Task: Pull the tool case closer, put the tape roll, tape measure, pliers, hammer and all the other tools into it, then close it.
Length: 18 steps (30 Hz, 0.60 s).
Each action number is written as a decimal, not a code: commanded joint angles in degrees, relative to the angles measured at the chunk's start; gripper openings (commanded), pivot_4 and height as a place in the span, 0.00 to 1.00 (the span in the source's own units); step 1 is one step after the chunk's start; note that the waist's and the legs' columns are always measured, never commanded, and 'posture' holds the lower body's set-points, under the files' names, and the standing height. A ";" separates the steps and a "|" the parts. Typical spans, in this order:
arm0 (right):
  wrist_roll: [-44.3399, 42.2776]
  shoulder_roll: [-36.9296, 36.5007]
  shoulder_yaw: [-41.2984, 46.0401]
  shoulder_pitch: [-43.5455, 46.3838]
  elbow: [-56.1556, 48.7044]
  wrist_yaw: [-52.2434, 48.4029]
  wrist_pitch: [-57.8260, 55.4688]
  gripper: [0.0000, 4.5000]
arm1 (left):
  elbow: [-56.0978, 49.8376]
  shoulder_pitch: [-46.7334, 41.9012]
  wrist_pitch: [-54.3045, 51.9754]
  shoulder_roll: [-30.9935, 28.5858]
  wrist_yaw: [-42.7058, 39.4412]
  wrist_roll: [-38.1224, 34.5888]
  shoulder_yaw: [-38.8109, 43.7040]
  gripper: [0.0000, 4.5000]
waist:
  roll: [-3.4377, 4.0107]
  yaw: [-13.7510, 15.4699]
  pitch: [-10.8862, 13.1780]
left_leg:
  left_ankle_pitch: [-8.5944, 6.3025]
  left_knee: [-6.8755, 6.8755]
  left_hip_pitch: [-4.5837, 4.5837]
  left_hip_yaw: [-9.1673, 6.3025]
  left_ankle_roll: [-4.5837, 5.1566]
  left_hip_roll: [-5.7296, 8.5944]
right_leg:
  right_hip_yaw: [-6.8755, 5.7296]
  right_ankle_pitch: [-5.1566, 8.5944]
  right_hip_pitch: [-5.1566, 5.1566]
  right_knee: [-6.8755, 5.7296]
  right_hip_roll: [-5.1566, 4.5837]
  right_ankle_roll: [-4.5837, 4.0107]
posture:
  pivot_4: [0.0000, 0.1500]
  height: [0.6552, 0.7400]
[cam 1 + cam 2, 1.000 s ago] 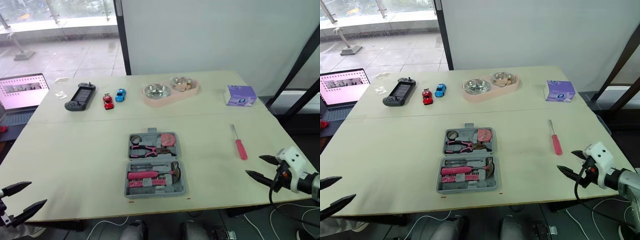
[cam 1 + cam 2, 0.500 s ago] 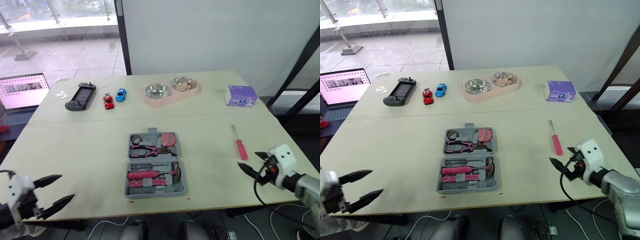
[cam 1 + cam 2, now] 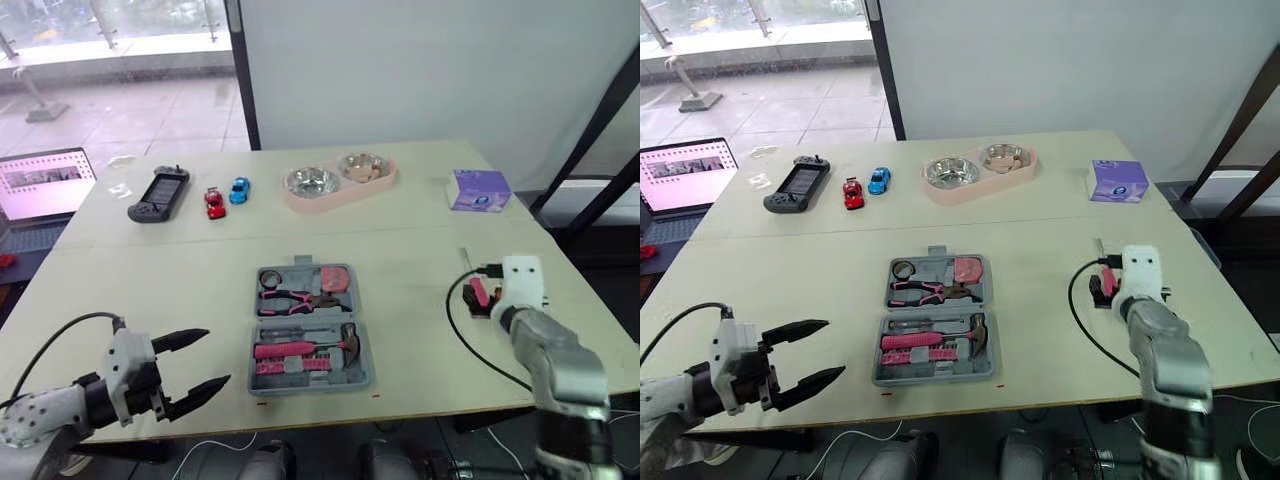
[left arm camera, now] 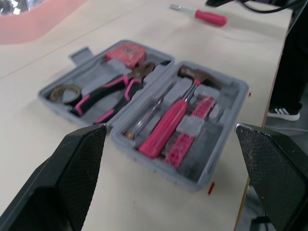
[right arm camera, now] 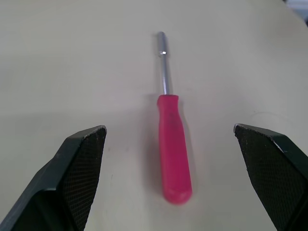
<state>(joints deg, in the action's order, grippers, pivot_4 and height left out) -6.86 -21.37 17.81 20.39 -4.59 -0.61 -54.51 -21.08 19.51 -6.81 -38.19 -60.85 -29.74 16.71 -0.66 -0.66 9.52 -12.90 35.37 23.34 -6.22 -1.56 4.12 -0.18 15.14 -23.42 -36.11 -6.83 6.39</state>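
My right gripper (image 5: 168,130) hangs wide open and empty above the pink screwdriver (image 5: 173,154); my left gripper (image 3: 217,356), equally spread and empty, faces the open tool case (image 4: 219,127).

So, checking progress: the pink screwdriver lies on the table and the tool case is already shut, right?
No: the tool case lies open, as the left wrist view shows, hammer and pliers inside. The pink screwdriver does lie on the table.
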 commanded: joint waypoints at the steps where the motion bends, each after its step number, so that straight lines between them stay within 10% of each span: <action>1: 1.93 -1.23 0.35 5.62 8.38 2.40 -0.44 0.99 | -2.32 -0.35 0.68 0.02 0.92 0.58 -0.80 1.00 | 0.00 -0.05 0.00 | 0.00 0.00 -0.01 0.01 0.00 0.00 | 0.00 0.00 0.00 0.00 0.01 0.00 | 1.00 0.80; 12: 2.52 -3.66 -1.65 15.96 32.29 0.78 5.93 0.99 | -8.12 0.29 -0.53 0.48 4.71 0.95 -4.17 1.00 | 0.04 -0.18 0.02 | 0.01 -0.01 -0.02 0.03 0.02 0.00 | -0.01 -0.02 0.04 -0.02 0.05 0.03 | 1.00 0.80; 18: 1.96 -3.46 -1.44 16.32 34.33 0.12 7.19 0.50 | -9.13 0.15 -1.52 -0.04 5.70 0.37 -3.54 1.00 | 0.04 -0.10 0.02 | 0.02 0.02 -0.15 0.04 0.02 -0.01 | -0.01 -0.01 0.21 -0.03 0.06 0.03 | 1.00 0.80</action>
<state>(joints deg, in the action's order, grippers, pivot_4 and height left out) -5.14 -23.79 16.04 36.60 29.36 -0.63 -47.53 -28.26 19.63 -8.37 -37.66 -55.51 -28.74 12.16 -0.62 -0.76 9.54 -12.88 35.39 23.19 -6.20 -1.53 4.12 -0.19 15.12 -23.20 -36.14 -6.77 6.42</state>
